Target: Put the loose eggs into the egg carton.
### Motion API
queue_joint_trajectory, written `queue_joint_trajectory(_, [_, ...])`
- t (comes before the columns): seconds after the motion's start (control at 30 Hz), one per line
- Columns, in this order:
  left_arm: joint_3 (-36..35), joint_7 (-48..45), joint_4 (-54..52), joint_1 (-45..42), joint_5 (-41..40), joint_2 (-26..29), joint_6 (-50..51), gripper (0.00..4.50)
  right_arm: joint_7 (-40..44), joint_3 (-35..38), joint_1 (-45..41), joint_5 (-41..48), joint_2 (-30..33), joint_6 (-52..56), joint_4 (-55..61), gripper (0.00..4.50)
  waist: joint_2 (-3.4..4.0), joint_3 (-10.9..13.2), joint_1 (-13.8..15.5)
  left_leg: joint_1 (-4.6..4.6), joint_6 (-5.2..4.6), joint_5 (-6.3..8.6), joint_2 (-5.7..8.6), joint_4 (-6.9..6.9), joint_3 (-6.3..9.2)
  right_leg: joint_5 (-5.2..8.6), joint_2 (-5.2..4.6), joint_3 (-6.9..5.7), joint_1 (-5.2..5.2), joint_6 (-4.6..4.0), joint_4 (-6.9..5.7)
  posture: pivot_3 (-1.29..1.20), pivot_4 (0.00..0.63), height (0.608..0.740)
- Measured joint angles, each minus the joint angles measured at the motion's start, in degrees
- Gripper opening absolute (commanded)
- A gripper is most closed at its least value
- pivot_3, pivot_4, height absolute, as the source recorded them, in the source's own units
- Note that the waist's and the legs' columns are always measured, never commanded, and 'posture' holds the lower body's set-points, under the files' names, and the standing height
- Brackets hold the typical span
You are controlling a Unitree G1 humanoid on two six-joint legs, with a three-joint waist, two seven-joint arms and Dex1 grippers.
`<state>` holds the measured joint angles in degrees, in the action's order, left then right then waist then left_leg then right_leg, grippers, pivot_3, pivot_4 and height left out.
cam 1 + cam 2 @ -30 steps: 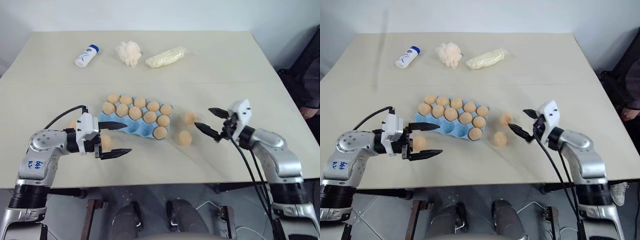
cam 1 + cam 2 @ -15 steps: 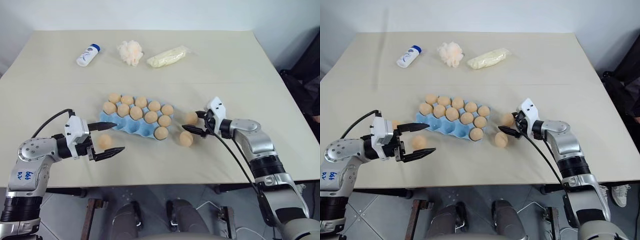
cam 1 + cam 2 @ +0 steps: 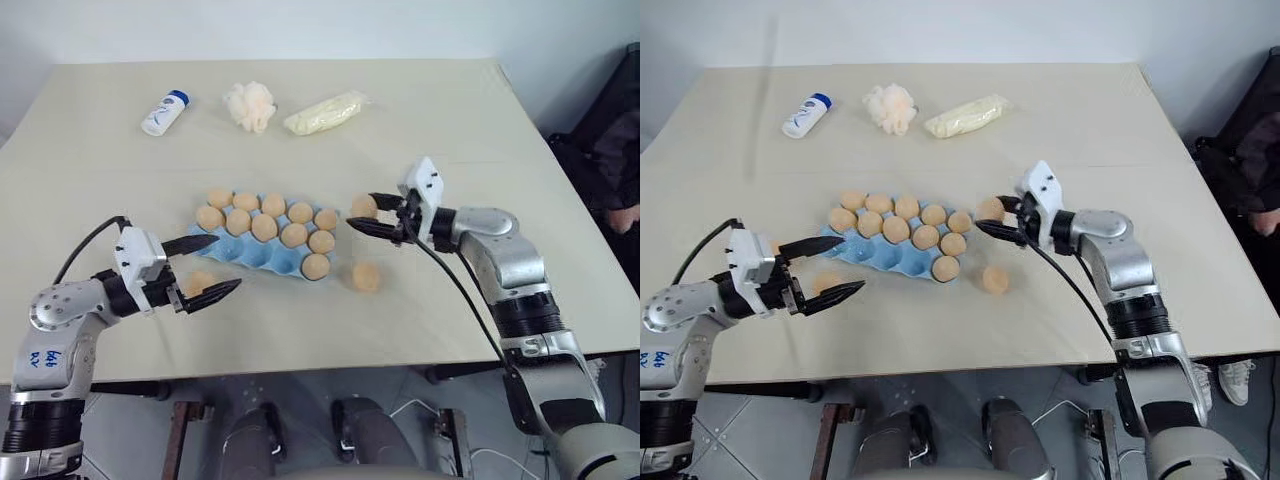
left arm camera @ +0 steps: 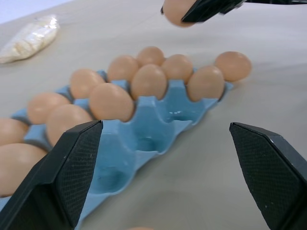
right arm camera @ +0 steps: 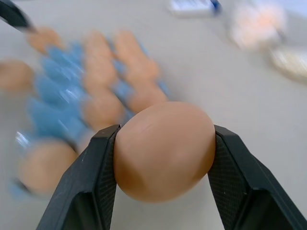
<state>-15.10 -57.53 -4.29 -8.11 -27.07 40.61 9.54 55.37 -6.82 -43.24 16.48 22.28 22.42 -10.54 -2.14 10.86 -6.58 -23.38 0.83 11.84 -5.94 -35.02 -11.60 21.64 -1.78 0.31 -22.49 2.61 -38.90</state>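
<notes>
- Beside the egg carton (image 3: 262, 252), the right claw (image 3: 366, 215) grips one egg (image 5: 164, 151) above the surface (image 3: 420, 130).
- Left claw (image 3: 203, 270) gapes wide, empty.

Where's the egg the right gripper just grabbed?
The egg is clamped in the right gripper, lifted off the table just right of the egg carton, above another loose egg.

Beige table (image 3: 450, 130) bears egg carton (image 3: 262, 252), loose eggs (image 3: 366, 277), bottle (image 3: 164, 112), puff (image 3: 249, 104), packet (image 3: 324, 112).
</notes>
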Motion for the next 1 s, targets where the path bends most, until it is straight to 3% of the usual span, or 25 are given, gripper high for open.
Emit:
queue_joint_trajectory(0.27, [-0.21,0.73,0.54,1.48,0.43,0.01,-0.35,4.5,-5.36,-9.42,-0.53,-4.0,-8.8,4.07,3.05,2.25,-0.02,-0.01,0.33,-0.15,-0.02,0.02,0.04,0.03,0.02,0.02,-0.1,-0.09,-0.1,-0.03,0.05,0.0,0.15,0.74])
queue_joint_trajectory(0.5, [-0.24,1.96,-1.9,3.61,0.26,0.01,0.39,4.5,-7.42,-10.85,1.29,-5.67,-10.0,6.49,4.8,4.47,-0.03,-0.02,0.28,-0.16,-0.02,0.03,0.05,0.05,0.03,0.02,-0.11,-0.11,-0.1,-0.04,0.07,0.0,0.15,0.74])
queue_joint_trajectory(0.73, [0.02,2.12,-1.96,2.09,0.18,0.07,1.44,4.5,-6.12,-4.86,5.79,-2.85,-2.64,7.07,14.02,4.47,-0.05,-0.03,0.66,-0.16,-0.02,0.06,0.09,0.13,0.08,0.02,-0.17,-0.18,-0.04,-0.04,0.24,0.0,0.15,0.74])
queue_joint_trajectory(1.0, [6.13,-0.23,-0.83,-2.83,1.95,-0.21,1.34,4.5,-2.79,7.74,21.12,3.89,7.09,3.1,23.57,4.47,-0.05,-0.03,1.76,-0.17,-0.03,0.09,0.09,0.31,0.04,0.02,-0.05,-0.12,-0.03,-0.03,0.53,0.0,0.15,0.74])
